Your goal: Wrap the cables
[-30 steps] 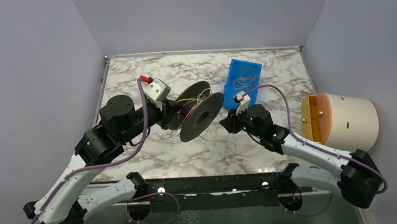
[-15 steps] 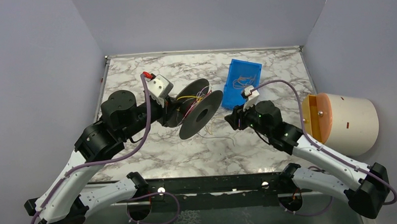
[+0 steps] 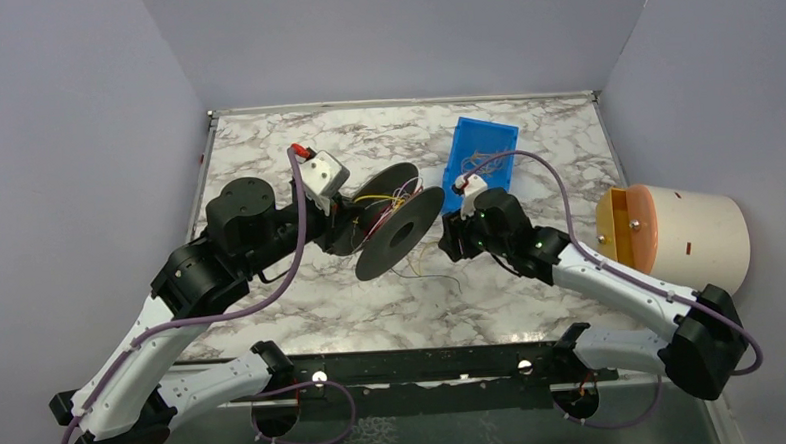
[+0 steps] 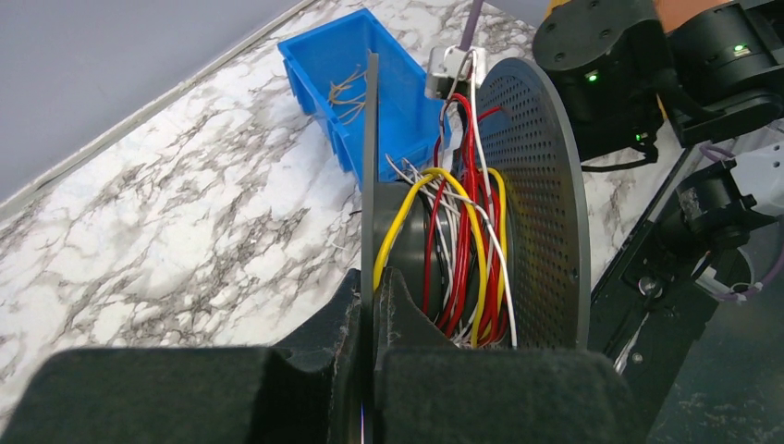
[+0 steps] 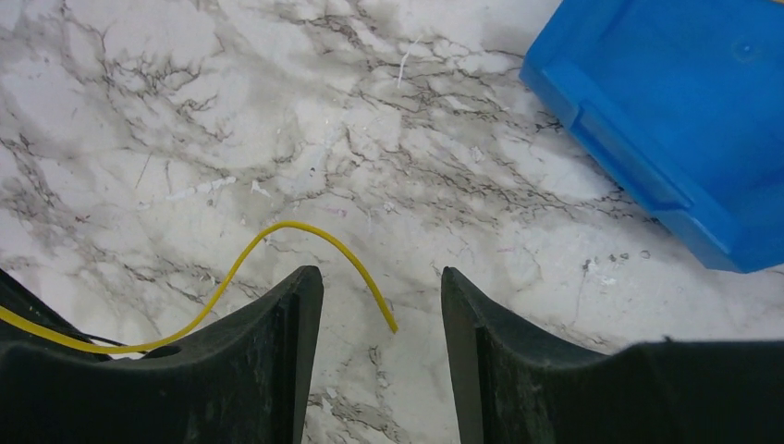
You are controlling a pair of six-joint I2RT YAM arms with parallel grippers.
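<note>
We see left hand (image 4: 373, 277) clamping spool (image 4: 536, 185) disc; cables (image 4: 462, 250) wound on its hub. Our right hand (image 5: 381, 287) open, yellow tail (image 5: 294, 223) loose over counter (image 5: 139, 92). Risk: springy tail unwinds, nothing pinning it.

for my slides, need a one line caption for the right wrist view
Right gripper, jaws open, over a yellow cable end hanging above the marble table beside a blue bin.
</note>
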